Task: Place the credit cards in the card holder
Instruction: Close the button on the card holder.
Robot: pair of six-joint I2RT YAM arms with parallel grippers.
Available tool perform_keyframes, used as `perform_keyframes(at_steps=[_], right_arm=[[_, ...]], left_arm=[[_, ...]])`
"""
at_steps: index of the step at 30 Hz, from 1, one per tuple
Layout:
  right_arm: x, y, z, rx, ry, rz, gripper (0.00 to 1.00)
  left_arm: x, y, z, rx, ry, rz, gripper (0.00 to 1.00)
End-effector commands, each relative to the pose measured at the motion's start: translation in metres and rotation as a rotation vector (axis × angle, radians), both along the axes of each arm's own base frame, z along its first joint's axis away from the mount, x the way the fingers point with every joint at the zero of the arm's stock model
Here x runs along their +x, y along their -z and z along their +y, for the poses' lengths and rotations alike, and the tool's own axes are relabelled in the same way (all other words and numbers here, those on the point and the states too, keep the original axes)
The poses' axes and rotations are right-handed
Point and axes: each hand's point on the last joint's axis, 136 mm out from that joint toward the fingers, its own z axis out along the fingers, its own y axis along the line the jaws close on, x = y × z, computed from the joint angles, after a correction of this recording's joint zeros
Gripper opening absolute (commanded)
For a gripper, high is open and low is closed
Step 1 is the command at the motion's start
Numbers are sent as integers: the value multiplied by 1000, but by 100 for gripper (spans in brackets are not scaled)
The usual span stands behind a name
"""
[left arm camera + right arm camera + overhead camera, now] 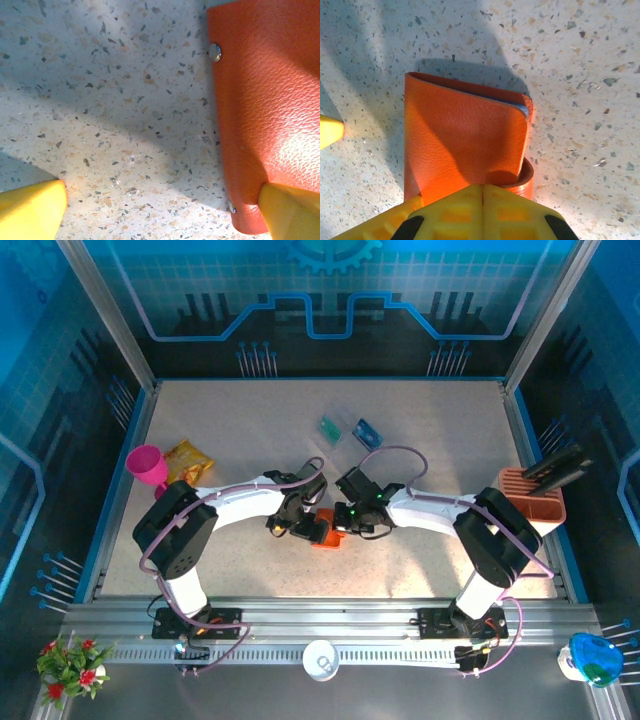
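Observation:
The orange card holder [323,538] lies mid-table between my two grippers. In the right wrist view my right gripper [483,189] is shut on the near edge of the card holder's [465,140] top flap. The flap is lifted, and a grey-blue inner edge shows at its far corner. My left gripper [160,215] is wide open just left of the card holder [270,100], and its right fingertip [290,212] touches the wallet's corner by a snap stud. Two credit cards lie farther back, a teal-green one [329,427] and a blue one [367,432].
A pink cup [147,465] and a yellow snack bag [188,458] sit at the left. An orange slotted box [533,497] holding a dark object stands at the right edge. Speckled tabletop [250,410] lies open around the cards.

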Motion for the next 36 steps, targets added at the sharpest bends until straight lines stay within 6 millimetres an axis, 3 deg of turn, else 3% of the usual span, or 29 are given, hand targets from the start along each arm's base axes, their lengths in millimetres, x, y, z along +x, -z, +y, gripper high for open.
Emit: perform_keyframes(at_steps=[1,10,17,23,31,36], right_arm=[[-21,20,-3,-49,-38,64,0],[-21,16,-3,-50,-28,56,0],[2,-15,-9,-19,12,-15,0],[14,-25,-3,1,7,-34,0],[18,-21,7,6,-11,-23,0],[10,-9,3,-14,-15,1,0]], left_arm=[[-28,41,23,112,17,124,99],[-29,42,24,115,15,126,99],[-31,44,25,117,15,131,99],[-32,44,26,117,14,133,99],[-32,43,25,114,14,131,99],[-32,43,26,116,13,129,99]])
